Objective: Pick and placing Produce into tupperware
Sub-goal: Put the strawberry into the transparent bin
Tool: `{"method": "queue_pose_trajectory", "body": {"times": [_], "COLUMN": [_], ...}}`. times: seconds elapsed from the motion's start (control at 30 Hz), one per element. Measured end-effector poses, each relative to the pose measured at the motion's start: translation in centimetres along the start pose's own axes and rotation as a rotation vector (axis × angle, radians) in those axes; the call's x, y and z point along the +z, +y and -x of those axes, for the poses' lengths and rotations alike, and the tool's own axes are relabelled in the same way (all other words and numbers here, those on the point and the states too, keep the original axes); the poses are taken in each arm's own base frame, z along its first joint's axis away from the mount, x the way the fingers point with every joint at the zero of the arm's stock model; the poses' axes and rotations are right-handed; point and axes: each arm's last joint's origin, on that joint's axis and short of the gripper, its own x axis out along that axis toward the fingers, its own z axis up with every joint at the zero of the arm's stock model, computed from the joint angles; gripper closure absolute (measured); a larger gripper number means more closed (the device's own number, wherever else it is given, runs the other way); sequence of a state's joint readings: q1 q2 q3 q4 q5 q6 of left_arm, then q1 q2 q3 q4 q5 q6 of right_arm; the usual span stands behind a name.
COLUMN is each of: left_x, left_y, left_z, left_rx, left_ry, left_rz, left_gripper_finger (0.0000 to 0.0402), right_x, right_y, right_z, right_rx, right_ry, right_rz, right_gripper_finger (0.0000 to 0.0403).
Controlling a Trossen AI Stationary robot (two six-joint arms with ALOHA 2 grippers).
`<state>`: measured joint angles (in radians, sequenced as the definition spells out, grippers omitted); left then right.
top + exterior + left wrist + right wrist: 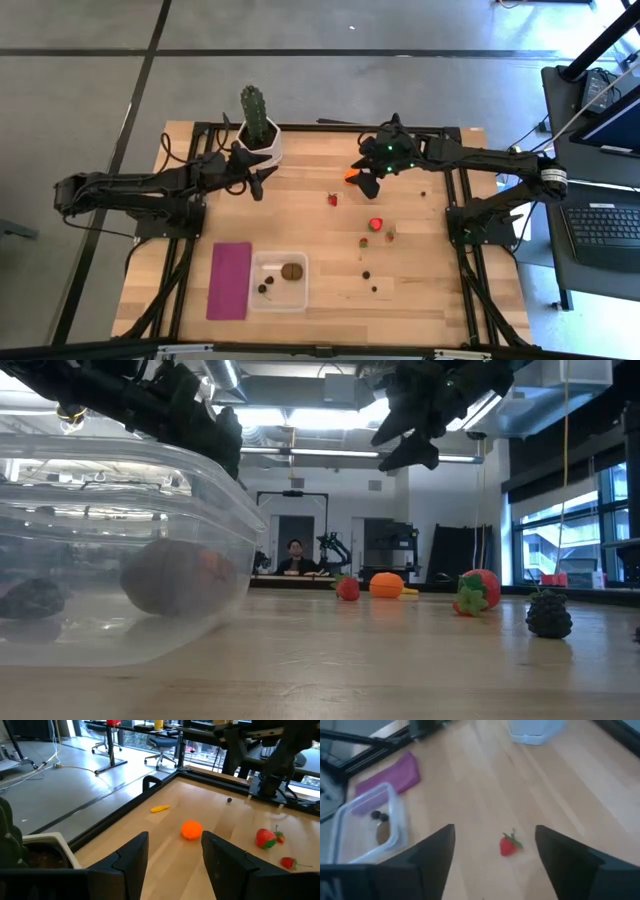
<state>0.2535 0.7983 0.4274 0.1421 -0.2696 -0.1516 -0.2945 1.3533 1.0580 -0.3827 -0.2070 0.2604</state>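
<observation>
Right pincer (pixel 495 851) gapes empty above the small red strawberry (pixel 507 844), twelve o'clock from the clear square plastic tupperware (pixel 279 296); judged next: descend, grip.

kiwi (pixel 292 270) and berries (pixel 263 288) in tub (pixel 279 298) | mat (pixel 230 281) left of tub | strawberries (pixel 376 224) right, behind tub

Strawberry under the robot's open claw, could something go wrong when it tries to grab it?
Maybe. The small strawberry is tiny next to the wide-open right gripper, so the fingers might nudge it away instead of pinching it. The orange ball sits close by that gripper and could roll if bumped. And the tupperware is only a short way off, but a loosely held strawberry might drop on the way.
</observation>
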Motion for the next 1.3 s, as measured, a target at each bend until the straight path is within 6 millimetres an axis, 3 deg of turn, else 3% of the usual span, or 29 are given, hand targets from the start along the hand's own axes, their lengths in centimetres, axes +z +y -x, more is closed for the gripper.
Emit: {"method": "queue_pose_trajectory", "body": {"times": [0.17, 0.4, 0.53, 0.7, 1.03, 1.3], "left_x": [0.0, 0.0, 0.0, 0.0, 0.0, -0.1], "left_y": [0.0, 0.0, 0.0, -0.2, -0.3, -0.3], "left_z": [0.0, 0.0, 0.0, 0.0, 0.0, 0.0], "left_rx": [0.001, 0.000, -0.009, -0.071, -0.102, -0.101], "left_ry": [0.000, 0.000, 0.001, 0.011, 0.018, 0.020], "left_rz": [0.003, 0.005, 0.007, 0.007, 0.037, 0.051], "left_gripper_finger": [0.0225, 0.0225, 0.0225, 0.0225, 0.0225, 0.0225], "right_x": [0.7, 2.6, 4.2, 4.4, 1.0, -1.3], "right_y": [1.9, 5.0, 5.4, 4.0, 1.6, 0.3], "right_z": [0.7, 2.4, 1.9, -1.3, -10.3, -14.0], "right_rx": [0.070, -0.174, -0.208, -0.246, -0.354, -0.400], "right_ry": [0.027, 0.071, 0.054, 0.121, 0.323, 0.425], "right_rz": [0.128, 0.371, 0.326, 0.234, -0.011, -0.055], "right_gripper_finger": [0.0104, 0.0103, 0.0103, 0.0103, 0.0103, 0.0103]}}
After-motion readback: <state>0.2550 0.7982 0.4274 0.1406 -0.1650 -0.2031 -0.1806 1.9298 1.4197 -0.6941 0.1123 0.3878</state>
